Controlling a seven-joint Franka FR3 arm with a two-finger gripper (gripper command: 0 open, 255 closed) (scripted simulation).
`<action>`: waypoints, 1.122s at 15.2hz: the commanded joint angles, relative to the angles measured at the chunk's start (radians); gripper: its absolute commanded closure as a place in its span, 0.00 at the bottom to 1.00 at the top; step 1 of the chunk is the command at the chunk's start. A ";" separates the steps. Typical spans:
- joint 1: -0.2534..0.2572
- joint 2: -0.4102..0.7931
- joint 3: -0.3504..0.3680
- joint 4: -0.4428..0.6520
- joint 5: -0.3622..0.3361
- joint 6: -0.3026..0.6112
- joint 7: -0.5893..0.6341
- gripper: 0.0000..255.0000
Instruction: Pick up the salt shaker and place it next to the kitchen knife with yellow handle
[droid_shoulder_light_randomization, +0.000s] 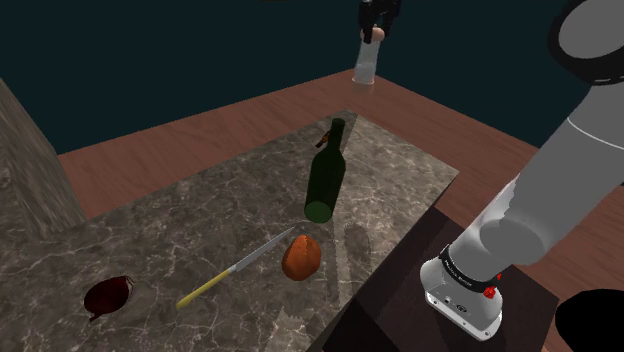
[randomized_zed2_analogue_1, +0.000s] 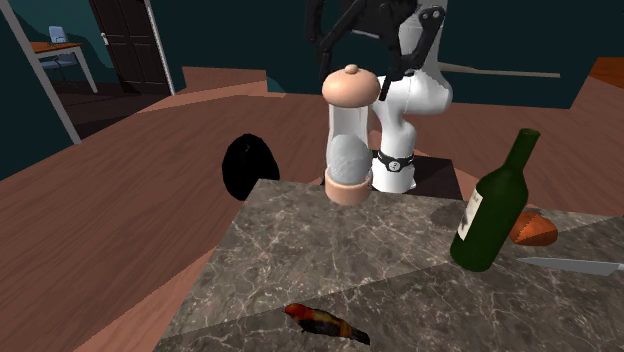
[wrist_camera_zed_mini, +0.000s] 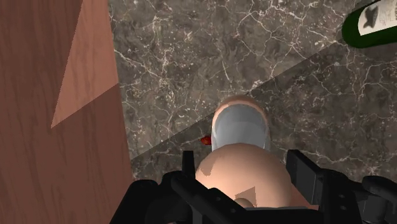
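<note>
Pincer (droid_shoulder_light_randomization: 378, 25) is clamped on the shaker (droid_shoulder_light_randomization: 366, 62) at its pink cap. In the wrist view the fingers (wrist_camera_zed_mini: 304, 173) press against both sides of the cap. Shaker hangs upright directly under the pincer, clear of the surface (droid_shoulder_light_randomization: 200, 210), near its edge. Shoulder view: shaker at 12 o'clock from the bottle (droid_shoulder_light_randomization: 325, 178). Knife (droid_shoulder_light_randomization: 235, 272) is well apart, at 7 o'clock from the bottle, just beside an orange lump (droid_shoulder_light_randomization: 300, 257).

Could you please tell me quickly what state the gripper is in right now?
Gripper: closed on the clear salt shaker with a peach-coloured cap and base.
</note>
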 joint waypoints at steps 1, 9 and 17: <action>0.026 -0.012 0.023 -0.017 -0.001 -0.004 0.051 1.00; 0.125 -0.017 0.118 -0.014 0.007 -0.046 0.242 1.00; 0.227 0.050 0.210 0.079 0.015 -0.103 0.429 1.00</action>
